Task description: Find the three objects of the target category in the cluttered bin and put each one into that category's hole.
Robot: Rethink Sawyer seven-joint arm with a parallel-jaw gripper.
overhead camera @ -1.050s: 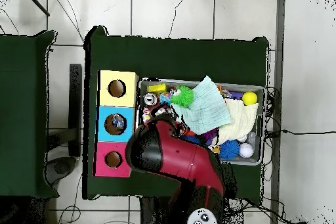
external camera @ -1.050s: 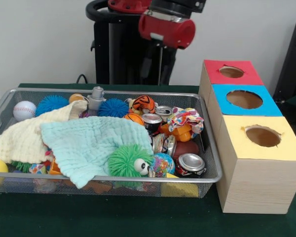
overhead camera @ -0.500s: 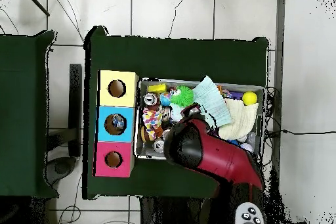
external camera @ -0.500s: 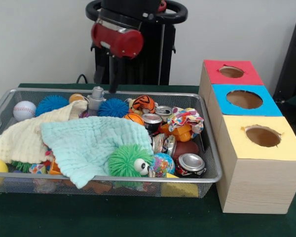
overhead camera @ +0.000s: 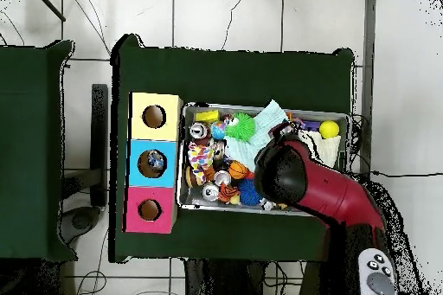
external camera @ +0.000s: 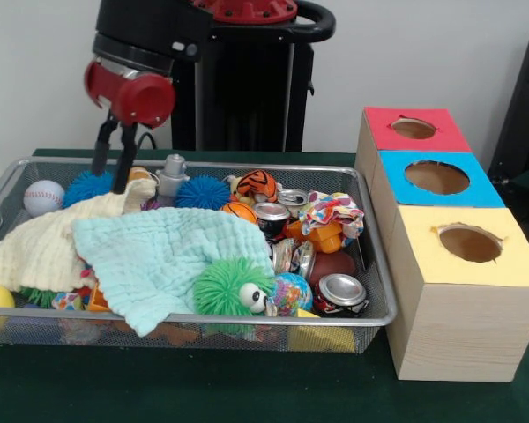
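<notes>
The end effector (external camera: 110,176) has swung sideways over the bin's (external camera: 247,315) baseball end

I see a mint green cloth (external camera: 159,256) in the wire bin (external camera: 370,264) beside a cream cloth (external camera: 48,242), a fuzzy green ball (external camera: 225,286) (white-eyed), and a tiger-striped orange toy (external camera: 257,185).

toys under mint cloth (external camera: 159,256) hidden, arm (overhead camera: 316,186) covering bin's (overhead camera: 195,206) right end overhead

Green tablecloth (external camera: 247,392); white wall (external camera: 423,53); tiled floor (overhead camera: 225,15).
</notes>
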